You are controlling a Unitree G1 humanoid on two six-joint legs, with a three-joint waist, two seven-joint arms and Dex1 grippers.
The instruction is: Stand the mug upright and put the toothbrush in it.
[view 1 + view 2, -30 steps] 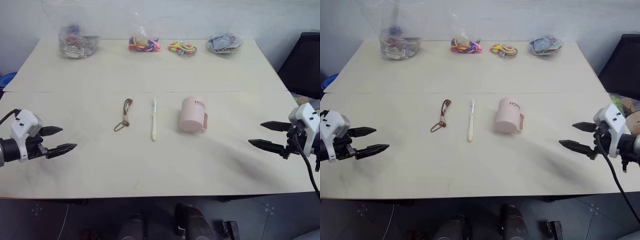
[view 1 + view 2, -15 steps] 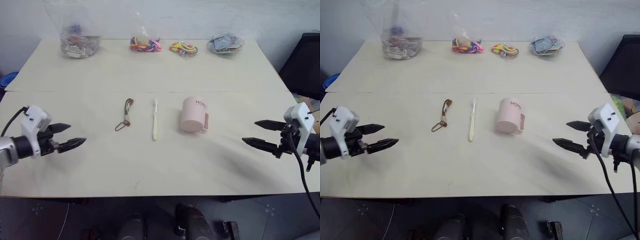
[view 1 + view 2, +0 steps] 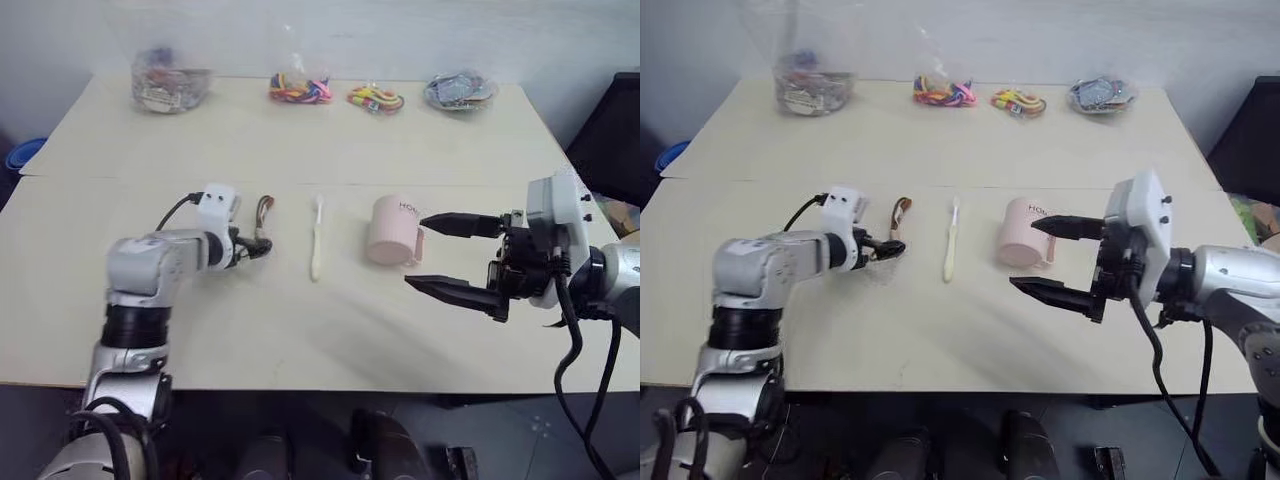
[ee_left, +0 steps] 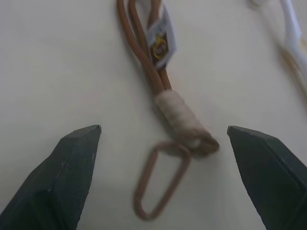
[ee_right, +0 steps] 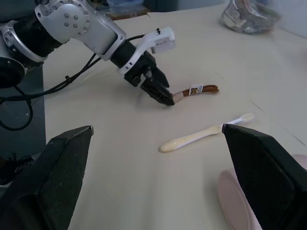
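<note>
- On the pale table (image 3: 300,340), the mug (image 3: 389,231) is lying on its side at centre right, handle toward the right gripper.
- Just left of it, apart, the toothbrush (image 3: 317,250) is lying flat, untouched.
- Left gripper (image 4: 165,179) is hovering with fingers (image 4: 72,172) spread wide, straddling the brown strap (image 4: 158,91) and its metal loop (image 4: 158,184), gripping nothing.
- Right gripper (image 3: 448,257) is hanging beside the mug's handle, its two black fingers spread wide, one high, one low, holding nothing.
- Along the far edge, several plastic bags (image 3: 168,82) of small items are sitting.
</note>
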